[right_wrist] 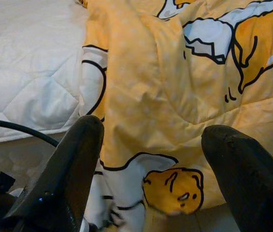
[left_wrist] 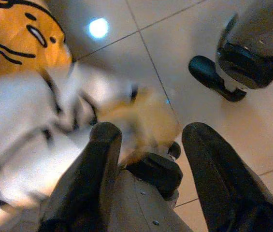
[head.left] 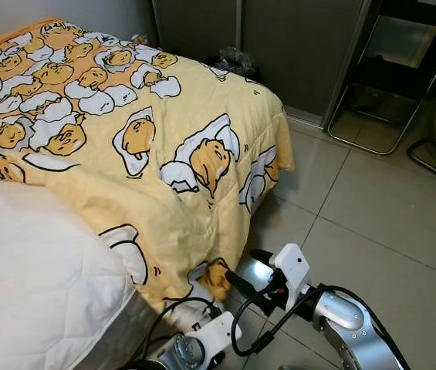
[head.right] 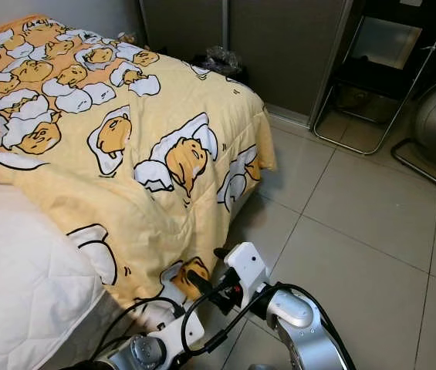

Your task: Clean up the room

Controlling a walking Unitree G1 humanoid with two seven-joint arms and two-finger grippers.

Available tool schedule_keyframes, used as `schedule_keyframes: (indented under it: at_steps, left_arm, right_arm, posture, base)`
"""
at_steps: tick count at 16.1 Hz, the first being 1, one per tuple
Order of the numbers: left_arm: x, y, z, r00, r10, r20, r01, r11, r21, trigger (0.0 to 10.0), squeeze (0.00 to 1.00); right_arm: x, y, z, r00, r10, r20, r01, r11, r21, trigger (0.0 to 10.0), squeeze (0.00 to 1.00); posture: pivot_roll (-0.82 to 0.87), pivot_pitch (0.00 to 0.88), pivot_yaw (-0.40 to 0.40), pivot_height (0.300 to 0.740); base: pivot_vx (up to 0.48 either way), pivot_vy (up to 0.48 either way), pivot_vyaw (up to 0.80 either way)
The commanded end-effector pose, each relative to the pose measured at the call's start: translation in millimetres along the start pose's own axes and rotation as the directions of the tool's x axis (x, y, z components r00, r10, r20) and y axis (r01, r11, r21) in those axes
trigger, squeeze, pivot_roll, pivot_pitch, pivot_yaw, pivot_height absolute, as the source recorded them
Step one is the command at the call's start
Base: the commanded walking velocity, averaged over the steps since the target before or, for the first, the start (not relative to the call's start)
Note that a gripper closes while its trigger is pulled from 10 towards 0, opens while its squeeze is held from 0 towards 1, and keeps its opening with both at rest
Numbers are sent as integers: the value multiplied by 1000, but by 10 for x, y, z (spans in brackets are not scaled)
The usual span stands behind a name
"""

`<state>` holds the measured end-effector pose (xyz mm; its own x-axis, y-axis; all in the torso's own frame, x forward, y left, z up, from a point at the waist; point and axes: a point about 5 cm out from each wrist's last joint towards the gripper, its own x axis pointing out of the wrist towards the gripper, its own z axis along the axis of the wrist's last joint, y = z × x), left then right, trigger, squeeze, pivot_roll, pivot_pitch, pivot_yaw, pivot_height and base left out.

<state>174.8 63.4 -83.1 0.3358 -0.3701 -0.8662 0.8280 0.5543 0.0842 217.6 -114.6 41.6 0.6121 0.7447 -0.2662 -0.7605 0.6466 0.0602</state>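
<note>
Both grippers low at the hanging corner of the yellow blanket [head.left: 163, 154].

Head view: the blanket drapes off the mattress [head.left: 32, 270] — the right gripper [head.left: 237, 279] at 6 o'clock is near its corner. Left wrist: left gripper [left_wrist: 150, 145] spread wide over tile floor [left_wrist: 175, 58], the blanket's edge blurred between its fingers. Right wrist: fingers wide apart, facing the blanket.

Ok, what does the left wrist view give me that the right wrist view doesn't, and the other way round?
Left wrist view adds: the tiled floor with a bright light glare, seen past the open left end effector. Right wrist view adds: the white quilted mattress, a black cable below it, and the open right end effector pointed at the side of the bed. Shared: the yellow cartoon-egg blanket, blurred in the left wrist view and sharp in the right.
</note>
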Motion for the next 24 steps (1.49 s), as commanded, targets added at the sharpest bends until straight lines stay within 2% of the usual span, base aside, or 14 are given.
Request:
schedule_keyframes:
  at_steps: [1,6,7,9,10,12,13,14,15,16,17,19,20,24]
  left_arm:
    - [86,-743,403,985,-141,97,149,985,-89,10000,1000]
    - [85,-680,362,994,23,109,8,960,-279,10000,1000]
    - [73,-670,371,985,86,150,-10,895,-447,10000,1000]
    - [56,-629,360,969,194,152,-69,806,-588,10000,957]
    - [49,-614,351,962,234,140,-95,769,-632,10000,345]
    - [49,-614,351,962,234,140,-95,769,-632,10000,345]
    - [41,-600,342,954,273,126,-119,729,-674,10000,0]
    - [-515,724,-229,674,728,123,-357,466,-809,10000,0]
    - [-515,724,-229,674,728,123,-357,466,-809,10000,0]
    - [-901,1142,-282,493,855,160,-430,399,-810,10000,745]
    - [-1269,1436,-122,312,918,244,-481,374,-793,10000,1000]
    - [-1465,1552,86,224,937,269,-456,345,-820,10000,1000]
    - [-1515,1570,117,215,942,258,-437,329,-837,10000,1000]
    - [-1587,1509,101,290,923,253,-418,360,-834,10000,1000]
  right_arm:
    - [13,20,4,1000,12,5,-12,1000,1,10000,0]
    - [22,1,-2,1000,5,6,-5,1000,-3,10000,0]
    - [22,-20,2,1000,-9,12,9,1000,6,10000,0]
    - [30,-45,0,1000,-23,16,23,1000,14,10000,0]
    - [35,-50,1,1000,-24,17,24,1000,15,10000,0]
    - [35,-50,1,1000,-24,17,24,1000,15,10000,0]
    - [44,-56,4,1000,-25,18,25,1000,14,10000,0]
    - [86,-206,138,986,-142,86,140,990,31,10000,0]
    - [86,-206,138,986,-142,86,140,990,31,10000,0]
    - [89,-311,245,963,-232,135,226,972,56,10000,0]
    - [65,-484,431,903,-375,212,354,926,130,10000,0]
    - [21,-594,620,841,-462,282,432,887,163,10000,0]
    - [18,-606,653,830,-473,296,444,881,166,10000,0]
    - [57,-586,619,809,-507,297,469,862,192,10000,0]
  posture:
    - [-172,41,95,740]
    - [-159,27,104,740]
    - [-152,11,110,740]
    - [-146,2,109,740]
    - [-145,0,107,740]
    - [-145,0,107,740]
    - [-143,0,104,740]
    - [-150,0,97,740]
    - [-150,0,97,740]
    - [-153,0,95,740]
    - [-155,0,95,740]
    - [-155,0,104,740]
    - [-154,0,107,740]
    - [-149,0,137,740]
  base:
    - [0,0,0]
    - [0,0,0]
    - [0,0,0]
    - [0,0,0]
    - [0,0,0]
    - [0,0,0]
    - [0,0,0]
    - [0,0,0]
    - [0,0,0]
    - [0,0,0]
    - [0,0,0]
    - [0,0,0]
    - [0,0,0]
    - [0,0,0]
